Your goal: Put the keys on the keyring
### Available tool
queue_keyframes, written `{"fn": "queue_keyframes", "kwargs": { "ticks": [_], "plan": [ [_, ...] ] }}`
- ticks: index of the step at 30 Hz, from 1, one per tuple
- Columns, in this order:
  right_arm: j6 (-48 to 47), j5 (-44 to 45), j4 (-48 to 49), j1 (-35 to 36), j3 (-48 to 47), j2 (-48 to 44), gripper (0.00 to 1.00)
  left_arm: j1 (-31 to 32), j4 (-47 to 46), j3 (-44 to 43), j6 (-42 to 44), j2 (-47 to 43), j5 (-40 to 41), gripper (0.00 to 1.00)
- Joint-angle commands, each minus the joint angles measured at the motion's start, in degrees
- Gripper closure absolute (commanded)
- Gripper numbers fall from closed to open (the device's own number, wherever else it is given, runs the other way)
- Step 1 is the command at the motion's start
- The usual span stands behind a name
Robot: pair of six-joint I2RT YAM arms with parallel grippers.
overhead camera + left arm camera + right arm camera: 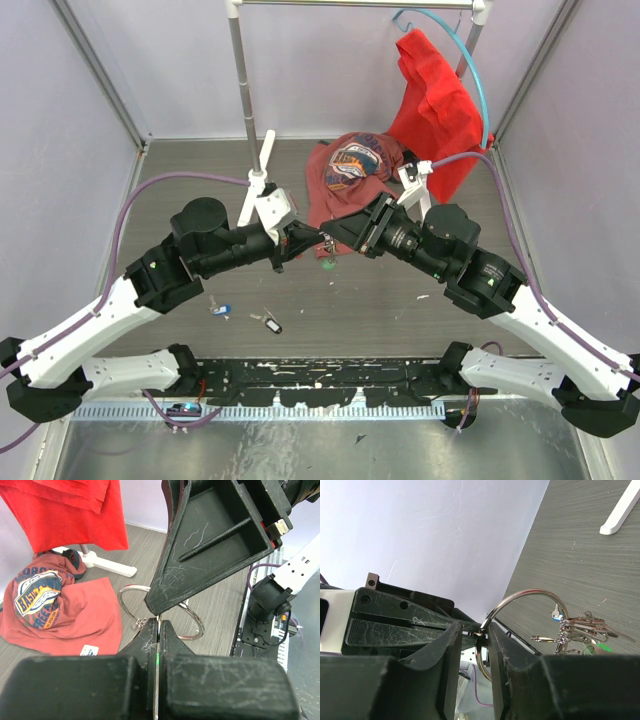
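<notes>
Left hand (157,626): closed tight on the keyring (530,591), fingers pressed flat together with the silver wire coming out at their tips. Right hand (472,630): fingers stand part open, one on either side of the ring wire, with a gap visible between them; the wire lies against the inner face of one finger, and a firm pinch cannot be confirmed. In the top view the two hands meet tip to tip at the centre of the desk (400,320), with the keyring held above it between them. A bunch of small metal keys (580,626) hangs on the ring, clear of both hands, with a green tag (327,266) among them. Two loose keys lie flat on the desk at about 7 o'clock from the hands, well apart from the ring: one with a black-and-white head (268,322) and one with a bluish head (220,309) just to its 9 o'clock. A crumpled dark red shirt (350,170) with a printed badge lies at 12 o'clock from the hands. A bright red garment (435,95) hangs at 1 o'clock. A white stand base (262,170) sits at 11 o'clock.
</notes>
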State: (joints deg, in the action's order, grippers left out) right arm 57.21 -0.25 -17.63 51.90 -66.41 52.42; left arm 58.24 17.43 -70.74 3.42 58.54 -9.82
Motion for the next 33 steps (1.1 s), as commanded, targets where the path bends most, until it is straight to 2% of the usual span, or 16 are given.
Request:
{"fn": "queue_keyframes", "kwargs": {
  "ticks": [1, 11, 12, 13, 14, 19, 23, 25, 33],
  "plan": [
    [0.67, 1.4, 3.55, 0.13, -0.82, -0.66, 0.67, -0.03, -1.31, -1.89, 0.62, -1.11, -0.99, 1.0],
    [0.7, 0.19, 3.74, 0.13, -1.03, 0.34, 0.7, -0.05, -1.35, -1.84, 0.67, -1.27, -0.83, 1.0],
    [0.6, 0.17, 3.74, 0.13, -1.01, 0.37, 0.77, -0.03, -1.35, -1.84, 0.71, -1.31, -0.88, 1.0],
    [0.59, 0.21, 3.74, 0.13, -0.9, 0.27, 0.91, -0.01, -1.35, -1.79, 0.71, -1.32, -0.9, 1.0],
    [0.65, 0.44, 3.63, 0.18, -0.76, 0.2, 0.99, -0.03, -1.3, -1.77, 0.71, -1.3, -0.9, 1.0],
    [0.28, 1.58, 2.08, 0.11, -1.53, 0.27, 1.0, -0.05, -1.12, -1.62, 0.67, -1.62, -0.82, 0.99],
    [-0.68, 3.98, -0.18, 0.13, -2.65, 0.13, 1.0, -0.02, -0.21, -0.79, 0.26, -2.96, 0.35, 0.75],
    [-1.39, 5.02, -1.24, 0.14, -3.26, 0.1, 1.0, -0.05, 0.8, -0.04, -0.03, -4.28, 1.52, 0.68],
    [-2.93, 7.13, -3.87, 0.13, -4.59, 0.22, 1.0, -0.08, 5.55, 3.16, -1.99, -8.94, 5.67, 0.61]
  ]
}}
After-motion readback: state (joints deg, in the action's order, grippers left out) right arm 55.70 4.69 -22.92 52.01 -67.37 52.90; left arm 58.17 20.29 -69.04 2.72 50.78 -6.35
